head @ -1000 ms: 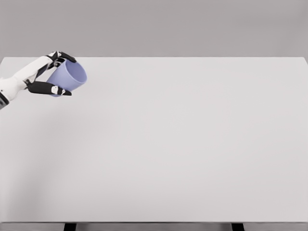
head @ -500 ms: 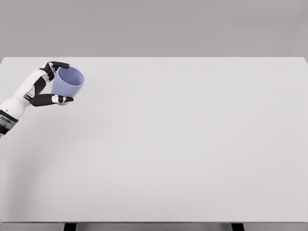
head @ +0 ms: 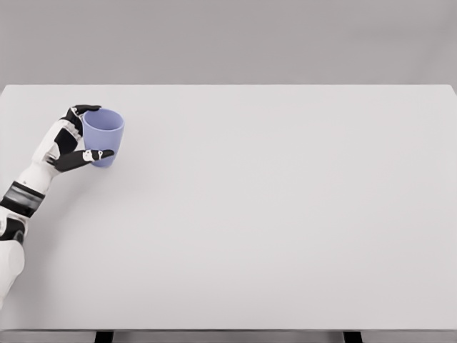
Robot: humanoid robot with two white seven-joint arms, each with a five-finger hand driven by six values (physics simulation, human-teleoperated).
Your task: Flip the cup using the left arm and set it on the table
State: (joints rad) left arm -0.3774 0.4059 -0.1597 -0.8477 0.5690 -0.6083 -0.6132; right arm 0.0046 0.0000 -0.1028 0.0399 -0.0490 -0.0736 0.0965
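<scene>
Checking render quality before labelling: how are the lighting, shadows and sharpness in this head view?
Head view: even, diffuse light with no glare on the white table; the blue cup in the left hand casts hardly any shadow; edges look slightly soft, with no motion blur.

No writing, label, brand, number or sign can be read anywhere. The cup [head: 103, 136] is plain, with no print on its wall, the left hand [head: 71, 141] shows no legible marking, and the tabletop [head: 285, 214] is unmarked.
</scene>
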